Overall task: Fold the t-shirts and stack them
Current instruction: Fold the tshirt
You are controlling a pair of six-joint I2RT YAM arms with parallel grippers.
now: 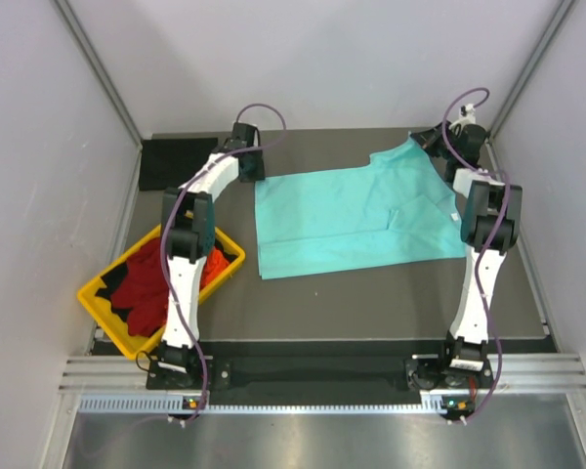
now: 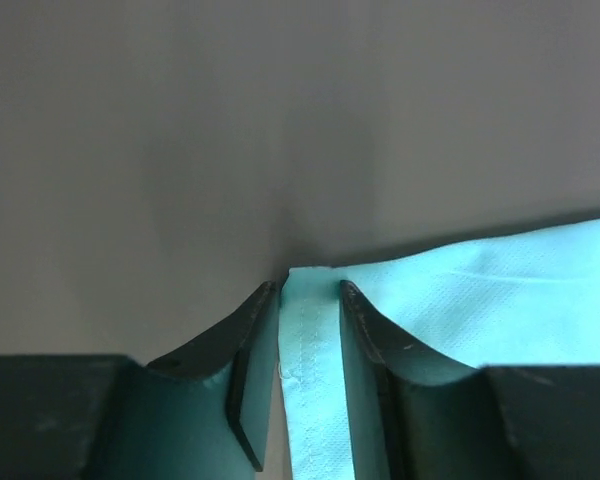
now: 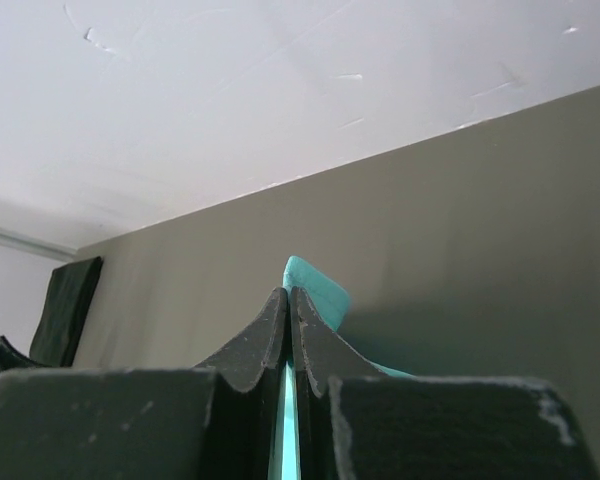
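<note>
A mint-teal t-shirt (image 1: 352, 220) lies spread flat on the dark table. My left gripper (image 1: 251, 161) is at its far left corner. In the left wrist view the jaws (image 2: 308, 300) stand slightly apart with the stitched hem (image 2: 310, 380) lying between them. My right gripper (image 1: 432, 140) is at the shirt's far right corner, which is lifted. In the right wrist view it (image 3: 290, 295) is shut on the teal cloth, and a corner (image 3: 320, 285) sticks out past the tips. A red shirt (image 1: 151, 283) and an orange one (image 1: 215, 266) lie bunched in the tray.
A yellow tray (image 1: 100, 320) stands at the near left, beside the left arm, with dark cloth along its edges. A black folded cloth (image 1: 171, 161) lies at the far left of the table and also shows in the right wrist view (image 3: 65, 310). Grey walls close in both sides.
</note>
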